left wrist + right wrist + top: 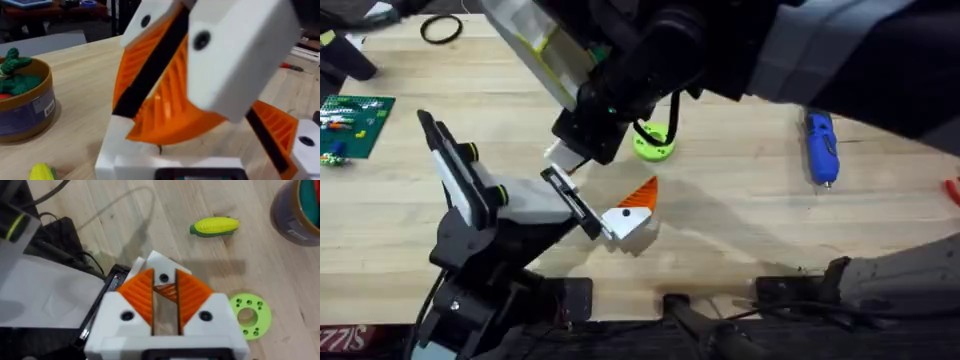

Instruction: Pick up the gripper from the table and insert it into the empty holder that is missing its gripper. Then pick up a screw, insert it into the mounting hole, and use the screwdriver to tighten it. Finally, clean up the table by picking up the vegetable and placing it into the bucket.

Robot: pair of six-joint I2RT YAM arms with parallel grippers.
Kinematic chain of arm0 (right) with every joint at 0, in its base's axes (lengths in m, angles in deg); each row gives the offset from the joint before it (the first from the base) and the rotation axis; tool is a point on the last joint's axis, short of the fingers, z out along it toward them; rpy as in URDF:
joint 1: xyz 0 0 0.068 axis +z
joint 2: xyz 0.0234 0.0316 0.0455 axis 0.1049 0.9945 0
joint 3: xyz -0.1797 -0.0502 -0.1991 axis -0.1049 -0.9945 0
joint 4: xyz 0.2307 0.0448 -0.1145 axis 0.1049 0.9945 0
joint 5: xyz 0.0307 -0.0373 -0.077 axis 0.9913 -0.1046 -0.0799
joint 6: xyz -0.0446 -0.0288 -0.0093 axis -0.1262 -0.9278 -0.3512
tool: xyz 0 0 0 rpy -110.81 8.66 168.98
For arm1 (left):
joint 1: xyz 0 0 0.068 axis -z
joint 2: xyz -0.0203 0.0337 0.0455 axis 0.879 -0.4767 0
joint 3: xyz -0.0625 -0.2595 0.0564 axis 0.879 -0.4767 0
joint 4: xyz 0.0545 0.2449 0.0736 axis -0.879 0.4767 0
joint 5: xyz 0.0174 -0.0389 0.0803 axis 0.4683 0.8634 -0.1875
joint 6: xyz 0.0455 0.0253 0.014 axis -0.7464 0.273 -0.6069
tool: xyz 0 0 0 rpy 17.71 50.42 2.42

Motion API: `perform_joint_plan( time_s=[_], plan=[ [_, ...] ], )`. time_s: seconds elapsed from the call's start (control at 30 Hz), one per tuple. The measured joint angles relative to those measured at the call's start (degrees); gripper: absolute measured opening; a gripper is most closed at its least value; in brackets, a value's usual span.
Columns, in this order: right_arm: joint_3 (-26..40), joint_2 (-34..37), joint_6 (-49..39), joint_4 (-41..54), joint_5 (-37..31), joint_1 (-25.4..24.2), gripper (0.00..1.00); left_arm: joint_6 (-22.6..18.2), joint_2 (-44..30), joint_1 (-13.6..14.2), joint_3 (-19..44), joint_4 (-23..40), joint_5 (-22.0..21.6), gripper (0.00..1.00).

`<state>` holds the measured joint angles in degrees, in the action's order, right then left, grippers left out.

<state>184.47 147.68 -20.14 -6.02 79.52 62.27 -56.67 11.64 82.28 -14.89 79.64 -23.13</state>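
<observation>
- A dark, blurred arm (pixel 800 50) covers the far middle of the desk (pixel 740 210) from overhead.
- The green ring (pixel 655 143) lies partly behind that arm.
- The bucket (pixel 22 107) is cut by the left wrist view's edge.
- We cannot tell whether the white piece (pixel 162 272) sits seated.

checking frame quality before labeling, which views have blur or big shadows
Overhead: a large dark arm sits blurred across the top, shadowing the table near the screwdriver, which stays sharp. Left wrist: the near white and orange fingers are soft. Right wrist: the corn is crisp, with the holder blurred.
</observation>
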Motion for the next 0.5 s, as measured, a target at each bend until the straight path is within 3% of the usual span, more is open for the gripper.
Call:
perform_joint_plan(
  time_s=[0.1, 0.17, 0.2, 0.37, 0.5],
  plan=[
    [0.00, 0.02, 0.15, 0.05, 0.02, 0.00, 0.454, 0.00, 0.00, 0.00, 0.00, 0.00, -0.02, 0.983],
    [0.00, 0.02, 0.03, 0.00, -0.24, -0.01, 0.624, 0.02, 0.00, 0.00, 0.00, 0.00, -0.03, 0.983],
    [0.00, 0.00, 0.03, -0.06, -0.98, -0.25, 0.764, 0.04, 0.00, 0.00, 0.00, 0.00, -0.06, 0.983],
    [0.10, 0.01, -0.05, -0.16, -2.26, -0.70, 0.970, 0.08, 0.00, 0.00, 0.00, 0.02, -0.25, 0.983],
    [0.11, 0.00, -0.03, -0.16, -2.55, -0.76, 0.994, 0.08, 0.00, 0.00, 0.00, 0.00, -0.26, 0.983]
  ],
)
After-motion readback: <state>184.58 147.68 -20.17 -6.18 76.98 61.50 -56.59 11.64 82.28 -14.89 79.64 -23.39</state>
